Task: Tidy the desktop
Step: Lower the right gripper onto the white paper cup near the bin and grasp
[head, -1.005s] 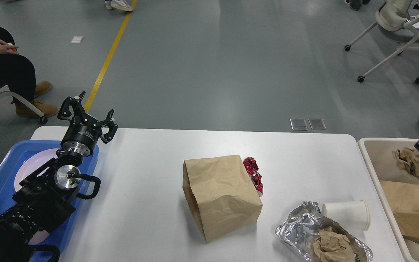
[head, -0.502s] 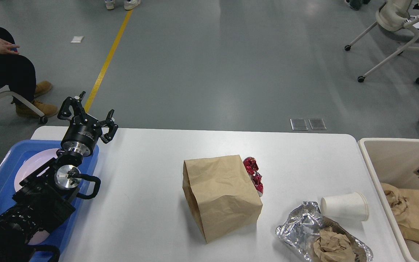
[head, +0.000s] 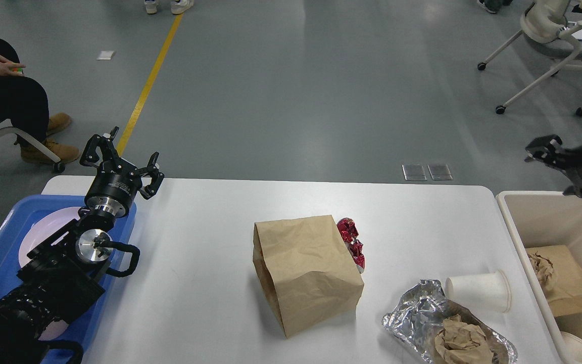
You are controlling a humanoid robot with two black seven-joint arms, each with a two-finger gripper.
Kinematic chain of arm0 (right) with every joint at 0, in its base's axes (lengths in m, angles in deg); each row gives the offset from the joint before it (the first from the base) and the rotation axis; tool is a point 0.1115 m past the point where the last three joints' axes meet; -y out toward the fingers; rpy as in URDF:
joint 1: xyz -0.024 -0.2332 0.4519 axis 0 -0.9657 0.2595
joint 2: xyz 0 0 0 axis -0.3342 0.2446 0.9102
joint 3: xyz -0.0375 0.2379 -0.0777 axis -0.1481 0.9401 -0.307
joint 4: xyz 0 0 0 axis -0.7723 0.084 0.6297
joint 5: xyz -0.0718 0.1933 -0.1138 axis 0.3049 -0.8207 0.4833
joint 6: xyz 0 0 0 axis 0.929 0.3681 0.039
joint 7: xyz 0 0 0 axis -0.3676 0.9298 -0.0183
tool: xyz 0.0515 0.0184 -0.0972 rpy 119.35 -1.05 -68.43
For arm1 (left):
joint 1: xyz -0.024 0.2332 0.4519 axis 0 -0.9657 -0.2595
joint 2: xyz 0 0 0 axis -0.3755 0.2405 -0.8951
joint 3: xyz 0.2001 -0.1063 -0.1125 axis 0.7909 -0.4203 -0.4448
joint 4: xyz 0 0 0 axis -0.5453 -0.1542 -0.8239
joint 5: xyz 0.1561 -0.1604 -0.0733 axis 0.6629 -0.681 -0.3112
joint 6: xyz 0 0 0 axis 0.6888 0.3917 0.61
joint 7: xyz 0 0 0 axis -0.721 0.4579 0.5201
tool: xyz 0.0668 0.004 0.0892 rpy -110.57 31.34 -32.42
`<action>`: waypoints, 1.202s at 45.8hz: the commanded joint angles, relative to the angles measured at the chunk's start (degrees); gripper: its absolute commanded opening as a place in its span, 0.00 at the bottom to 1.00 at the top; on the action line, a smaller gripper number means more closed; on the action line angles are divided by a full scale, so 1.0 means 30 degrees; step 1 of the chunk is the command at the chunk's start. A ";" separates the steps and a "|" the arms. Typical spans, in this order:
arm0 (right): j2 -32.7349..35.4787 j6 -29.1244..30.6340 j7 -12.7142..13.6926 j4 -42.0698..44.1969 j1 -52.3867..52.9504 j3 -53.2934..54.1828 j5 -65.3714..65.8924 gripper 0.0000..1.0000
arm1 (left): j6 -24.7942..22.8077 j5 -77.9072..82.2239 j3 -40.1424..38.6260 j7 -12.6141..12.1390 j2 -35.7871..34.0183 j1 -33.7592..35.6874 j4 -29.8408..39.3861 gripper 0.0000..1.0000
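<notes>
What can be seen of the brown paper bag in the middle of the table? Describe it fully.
The brown paper bag is plain kraft paper, creased and wrinkled, with no print visible. It lies on its side near the middle of the white desktop, its open mouth turned toward the left and near edge, with a dark gap showing inside. A crumpled red foil wrapper sits against its far right side, partly hidden behind it. The foil tray and the white paper cup lie apart from it. Neither gripper is near it.

Red foil wrapper (head: pixel 351 241) half behind the paper bag (head: pixel 305 273); right tool (head: pixel 553 154) blurred, frame-cropped.
</notes>
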 commanded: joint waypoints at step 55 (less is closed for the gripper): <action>0.0829 0.1905 0.0028 -0.0660 -0.9000 0.6168 -0.3688 1.00 | 0.0005 -0.0001 0.0000 0.0000 0.0000 -0.0028 0.0000 0.97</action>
